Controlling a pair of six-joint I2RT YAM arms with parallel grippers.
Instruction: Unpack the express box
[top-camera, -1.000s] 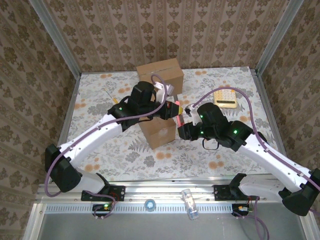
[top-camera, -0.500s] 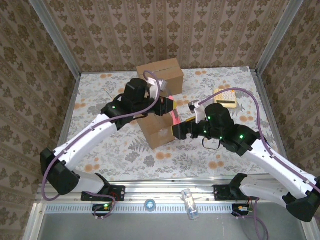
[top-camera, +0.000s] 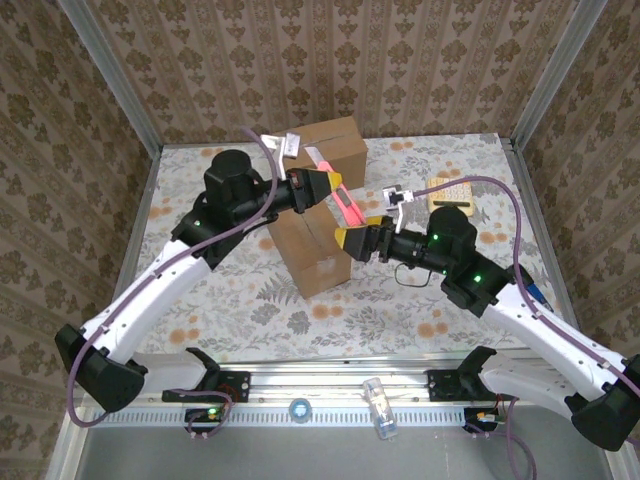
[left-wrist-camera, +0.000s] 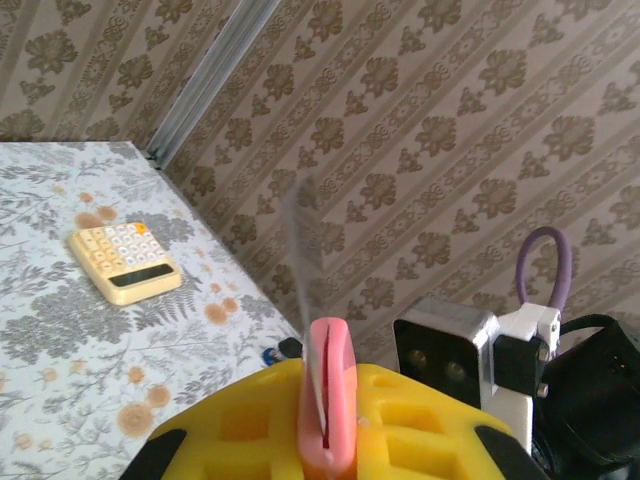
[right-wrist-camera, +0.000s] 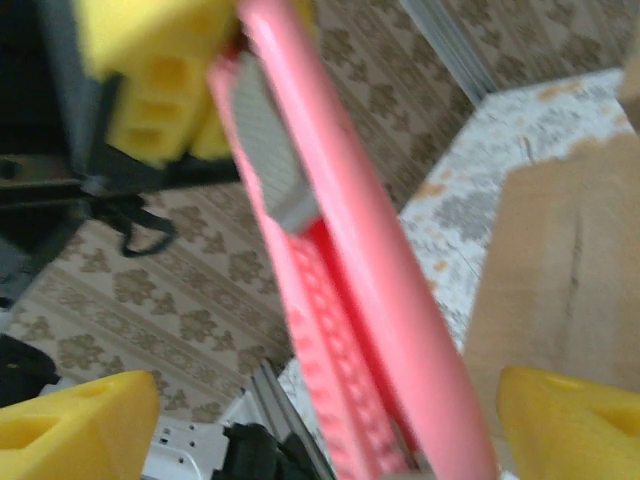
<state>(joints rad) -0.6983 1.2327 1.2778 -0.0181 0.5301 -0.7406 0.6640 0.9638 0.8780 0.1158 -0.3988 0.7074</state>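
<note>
Right gripper (top-camera: 358, 236) has just released the pink utility knife (top-camera: 342, 205), its fingers (right-wrist-camera: 72, 420) now apart either side of it. We read the handover as done: left gripper (top-camera: 320, 186) alone is clamped on it and has lifted toward 11 o'clock. Express box (top-camera: 312, 255) sits mid-table at the knife's 7 o'clock, top looking closed; left arm reaches from 8 o'clock, right from 4 o'clock, wrists facing.

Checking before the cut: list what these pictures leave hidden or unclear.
- Blade of the pink cutter: blurred in left wrist view, too small from above.
- Top seam of the near box: left arm overlaps its far end from above; blurred, edge-cropped in right wrist view.
</note>
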